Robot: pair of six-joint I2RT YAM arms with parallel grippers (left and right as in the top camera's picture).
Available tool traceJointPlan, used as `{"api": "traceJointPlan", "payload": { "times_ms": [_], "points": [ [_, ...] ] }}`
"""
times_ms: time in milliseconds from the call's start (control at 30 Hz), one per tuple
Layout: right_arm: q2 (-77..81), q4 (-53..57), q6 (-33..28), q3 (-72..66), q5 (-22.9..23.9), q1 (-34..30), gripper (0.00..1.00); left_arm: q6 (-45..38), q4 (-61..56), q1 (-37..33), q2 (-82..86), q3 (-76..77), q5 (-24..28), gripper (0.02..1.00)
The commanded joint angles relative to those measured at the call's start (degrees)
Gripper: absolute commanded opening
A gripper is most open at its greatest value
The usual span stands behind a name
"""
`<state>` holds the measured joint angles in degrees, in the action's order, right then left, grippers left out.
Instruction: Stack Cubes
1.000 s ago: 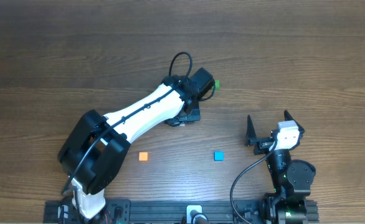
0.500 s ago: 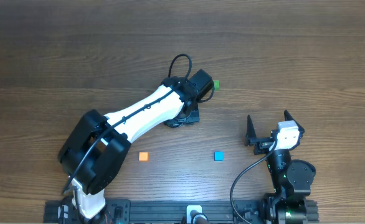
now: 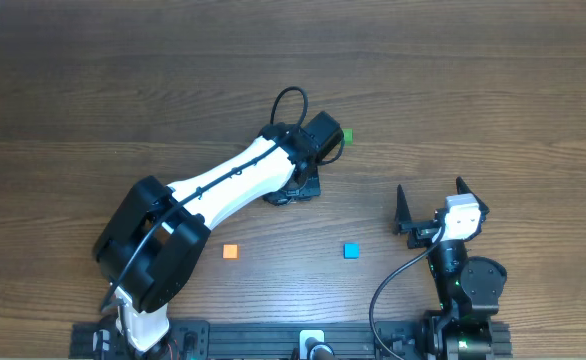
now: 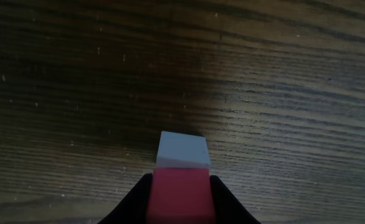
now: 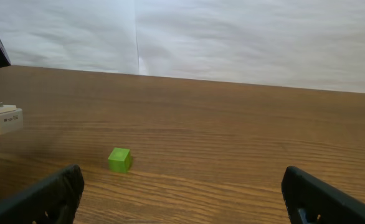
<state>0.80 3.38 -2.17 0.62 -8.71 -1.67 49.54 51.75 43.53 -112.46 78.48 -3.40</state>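
Between left jaws sits a red cube.

i've got the left gripper out mid-table, clamped on the held cube, with the far cube just beyond its wrist, to the right. nearer the bases lie the left cube and the middle cube, side by side but well apart. the right gripper sits right of the middle cube, fingers spread, the far cube ahead of it.
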Motion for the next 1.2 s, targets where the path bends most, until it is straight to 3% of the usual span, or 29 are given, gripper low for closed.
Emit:
{"api": "traceJointPlan", "payload": {
  "times_ms": [33,1200],
  "points": [
    [-0.4,0.2,-0.2,-0.3,-0.2,0.2,0.991,0.2,-0.2,-0.3,0.1,-0.6,0.5,0.042],
    [-0.4,0.2,-0.2,-0.3,-0.2,0.2,0.991,0.2,0.1,-0.3,2.3,-0.5,-1.9,0.042]
  ]
}}
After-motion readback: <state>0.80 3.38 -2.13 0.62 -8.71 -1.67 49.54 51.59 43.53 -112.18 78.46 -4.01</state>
